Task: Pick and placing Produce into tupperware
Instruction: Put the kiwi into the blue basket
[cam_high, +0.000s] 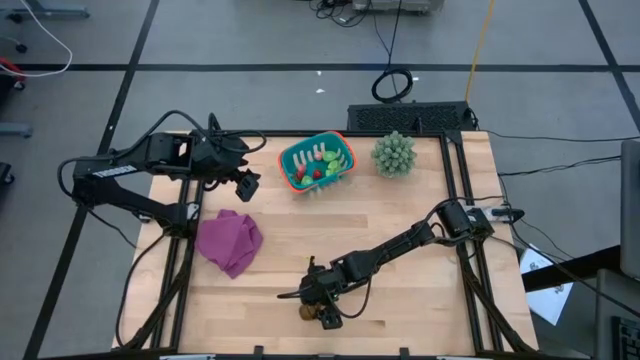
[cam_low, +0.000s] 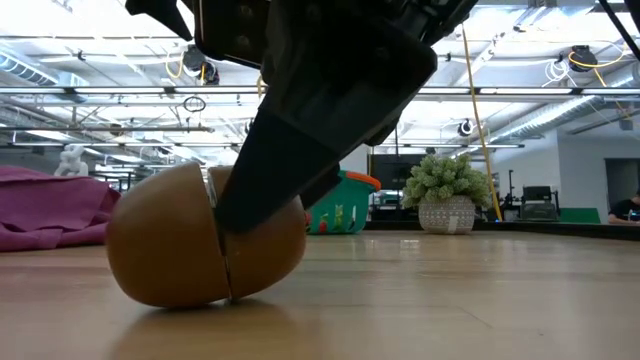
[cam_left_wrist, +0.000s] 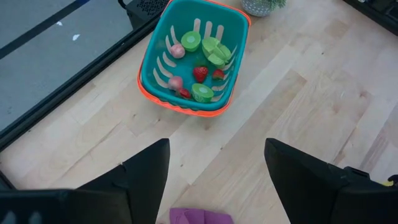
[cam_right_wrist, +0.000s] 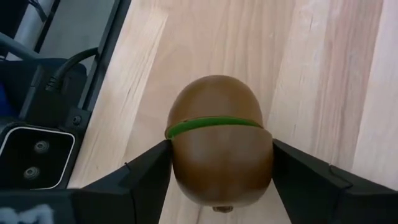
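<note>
The teal tupperware basket (cam_high: 318, 163) (cam_left_wrist: 155, 68) stands at the table's far middle. It holds several pieces of produce: light green pieces (cam_left_wrist: 214, 50), small red ones (cam_left_wrist: 200, 73) and pinkish ones. A brown oval (cam_right_wrist: 217, 143) (cam_low: 200, 240) with a green seam lies near the table's near edge. My right gripper (cam_right_wrist: 221, 162) (cam_high: 322, 308) is closing on it. My left gripper (cam_left_wrist: 217, 168) (cam_high: 245, 186) hangs open above the table, left of the basket, touching nothing. My right gripper has the brown oval between its two fingers (cam_right_wrist: 149, 171), one on each side (cam_right_wrist: 177, 155), just below the green seam (cam_right_wrist: 214, 123). The fingers slant down from above. The oval's underside (cam_low: 190, 298) rests on the table.
A purple cloth (cam_high: 228, 240) (cam_low: 50, 205) lies crumpled on the left half of the table. A spiky pale-green plant in a pot (cam_high: 393, 153) (cam_low: 448, 195) stands right of the basket at the far edge. Black rails (cam_high: 470, 250) run along the table's sides.
</note>
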